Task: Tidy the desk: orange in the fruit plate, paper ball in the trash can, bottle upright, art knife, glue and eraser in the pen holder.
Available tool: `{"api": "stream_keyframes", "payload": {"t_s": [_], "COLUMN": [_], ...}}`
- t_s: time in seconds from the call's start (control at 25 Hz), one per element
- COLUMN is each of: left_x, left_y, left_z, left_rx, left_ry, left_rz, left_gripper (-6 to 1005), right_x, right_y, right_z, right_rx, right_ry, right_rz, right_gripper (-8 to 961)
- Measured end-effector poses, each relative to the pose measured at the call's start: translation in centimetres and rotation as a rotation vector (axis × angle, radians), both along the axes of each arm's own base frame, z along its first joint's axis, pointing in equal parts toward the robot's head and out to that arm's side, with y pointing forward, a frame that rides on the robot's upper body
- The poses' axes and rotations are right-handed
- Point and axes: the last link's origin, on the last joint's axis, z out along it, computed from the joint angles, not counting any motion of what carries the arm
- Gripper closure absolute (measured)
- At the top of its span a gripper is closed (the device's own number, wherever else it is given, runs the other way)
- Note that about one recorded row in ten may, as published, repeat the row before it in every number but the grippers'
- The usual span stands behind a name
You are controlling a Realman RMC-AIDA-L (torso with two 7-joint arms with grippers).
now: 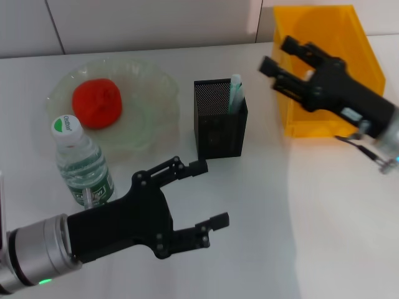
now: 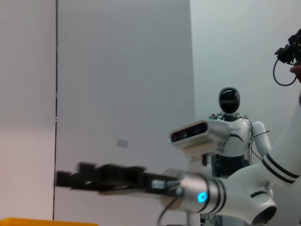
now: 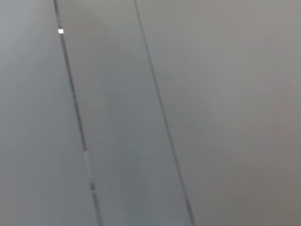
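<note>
The orange [image 1: 96, 103] lies in the pale green fruit plate [image 1: 157, 84] at the back left. In front of the plate the bottle [image 1: 84, 165] stands upright. The black mesh pen holder [image 1: 218, 128] stands mid-table with the green glue [image 1: 235, 93] sticking out of its far right corner. My left gripper [image 1: 211, 193] hovers open and empty in front of the pen holder, right of the bottle. My right gripper [image 1: 279, 55] is open and raised over the near left part of the yellow trash can [image 1: 330, 37]; nothing shows between its fingers. The paper ball shows partly in the trash can, behind my right gripper; the art knife and eraser are out of view.
In the left wrist view my right arm's gripper [image 2: 75, 179] reaches across, with a strip of the trash can [image 2: 47, 221] below it and another humanoid robot [image 2: 230, 127] standing by the far wall. White tabletop [image 1: 324, 218] spreads to the front right.
</note>
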Motion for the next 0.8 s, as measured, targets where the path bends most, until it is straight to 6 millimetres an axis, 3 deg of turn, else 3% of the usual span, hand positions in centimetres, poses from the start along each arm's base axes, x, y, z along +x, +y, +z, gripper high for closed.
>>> {"api": "stream_keyframes", "payload": {"t_s": [0.16, 0.36, 0.56, 0.8], "left_x": [-0.3, -1.3, -3.0, -4.3], "left_y": [0.5, 0.8, 0.5, 0.4], "left_z": [0.5, 0.9, 1.5, 2.7], "left_rx": [-0.016, -0.105, -0.187, -0.184], "left_ry": [0.016, 0.085, 0.172, 0.185], "left_rz": [0.015, 0.037, 0.069, 0.122], "left_gripper": [188, 188, 188, 188], "right_x": [1.5, 2.6, 3.0, 2.5], "right_y": [-3.4, -7.2, -8.8, -8.7], "right_z": [2.3, 2.2, 1.7, 0.2], "right_rx": [-0.136, -0.312, -0.384, -0.453], "right_ry": [-0.073, -0.246, -0.264, -0.29], "right_rz": [0.085, 0.187, 0.21, 0.242], "right_gripper": [248, 161, 161, 162]}}
